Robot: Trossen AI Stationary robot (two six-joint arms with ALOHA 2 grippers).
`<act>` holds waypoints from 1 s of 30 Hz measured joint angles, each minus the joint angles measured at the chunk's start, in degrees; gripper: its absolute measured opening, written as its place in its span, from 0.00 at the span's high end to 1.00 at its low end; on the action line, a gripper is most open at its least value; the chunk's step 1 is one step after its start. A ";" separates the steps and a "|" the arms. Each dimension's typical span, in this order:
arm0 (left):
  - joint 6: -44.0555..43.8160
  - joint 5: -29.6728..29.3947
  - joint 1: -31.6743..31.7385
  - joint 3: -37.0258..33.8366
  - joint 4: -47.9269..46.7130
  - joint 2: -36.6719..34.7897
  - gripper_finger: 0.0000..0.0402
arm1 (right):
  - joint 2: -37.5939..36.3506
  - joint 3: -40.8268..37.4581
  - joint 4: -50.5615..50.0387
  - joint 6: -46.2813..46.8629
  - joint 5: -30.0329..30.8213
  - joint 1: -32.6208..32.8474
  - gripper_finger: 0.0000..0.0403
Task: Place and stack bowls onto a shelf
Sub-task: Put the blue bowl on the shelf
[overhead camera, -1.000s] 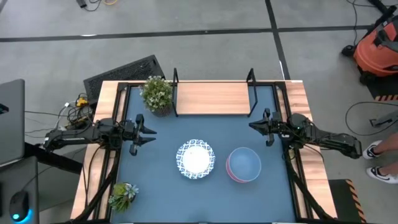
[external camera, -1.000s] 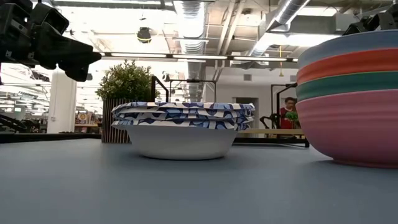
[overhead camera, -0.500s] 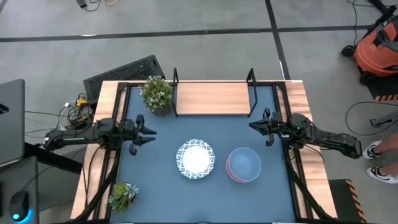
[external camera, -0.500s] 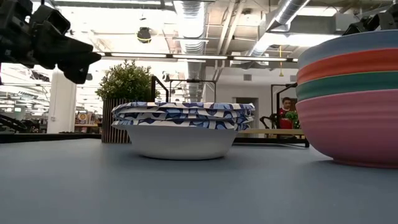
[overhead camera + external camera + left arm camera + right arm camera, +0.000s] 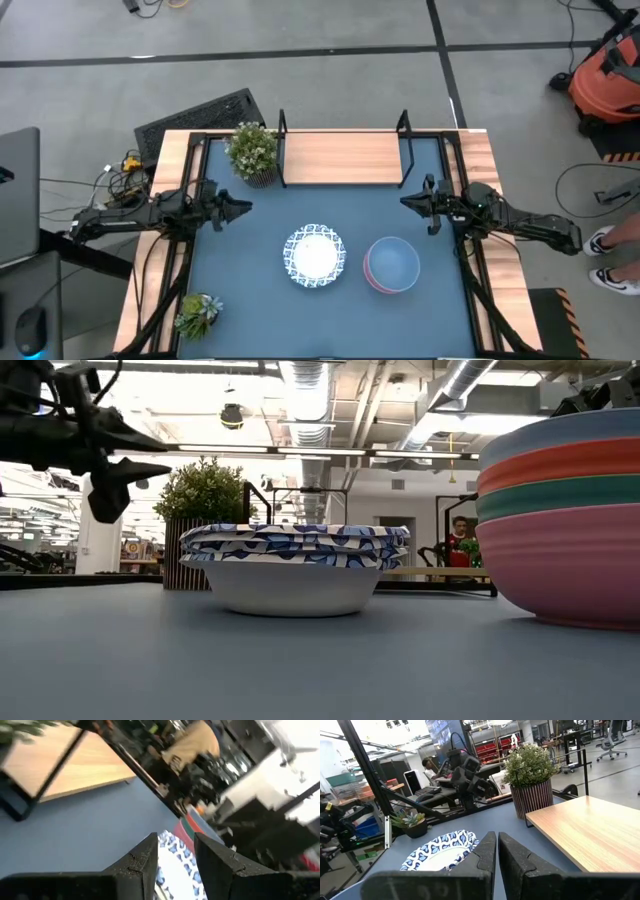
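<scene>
A stack of white bowls with blue patterned rims [image 5: 315, 256] rests on its base on the blue tabletop, mid-table. To its right stands a stack of coloured bowls [image 5: 392, 265], blue on top, then orange, teal and pink at the bottom [image 5: 570, 565]. The light wood shelf [image 5: 342, 158] with black end posts stands at the far edge. My left gripper [image 5: 243, 208] hovers left of the patterned stack, fingers a little apart, one above the other [image 5: 160, 456], holding nothing. My right gripper [image 5: 405, 203] hovers near the shelf's right post, shut and holding nothing [image 5: 497, 845].
A tall potted plant [image 5: 252, 150] stands just left of the shelf. A small potted plant [image 5: 198, 313] stands at the near left corner. Wooden rails and black frame bars run along both table sides. A person [image 5: 463, 540] shows in the room beyond the table.
My left gripper has rolled about its own long axis: its fingers, which lay side by side, now stand one above the other. It hovers at much the same place. The bowls and my right gripper have kept still.
</scene>
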 joint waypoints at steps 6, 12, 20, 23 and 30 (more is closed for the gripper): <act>-3.85 -8.49 0.00 0.00 2.89 -0.04 0.72 | 0.00 0.02 0.01 0.03 -0.01 0.00 0.88; -14.69 -12.35 0.00 0.00 7.28 -0.02 0.72 | 0.01 0.02 1.18 11.07 0.01 -0.02 0.88; -15.64 -9.21 -0.67 0.25 24.40 -0.02 0.72 | 0.01 0.02 0.25 32.85 -0.07 0.09 0.88; -13.50 -10.61 -1.62 2.52 24.40 0.09 0.72 | 0.01 0.03 1.87 36.35 -0.50 0.09 0.88; -5.71 -13.34 -2.73 11.09 24.70 4.65 0.72 | 0.19 10.70 8.19 29.59 -5.74 0.11 0.88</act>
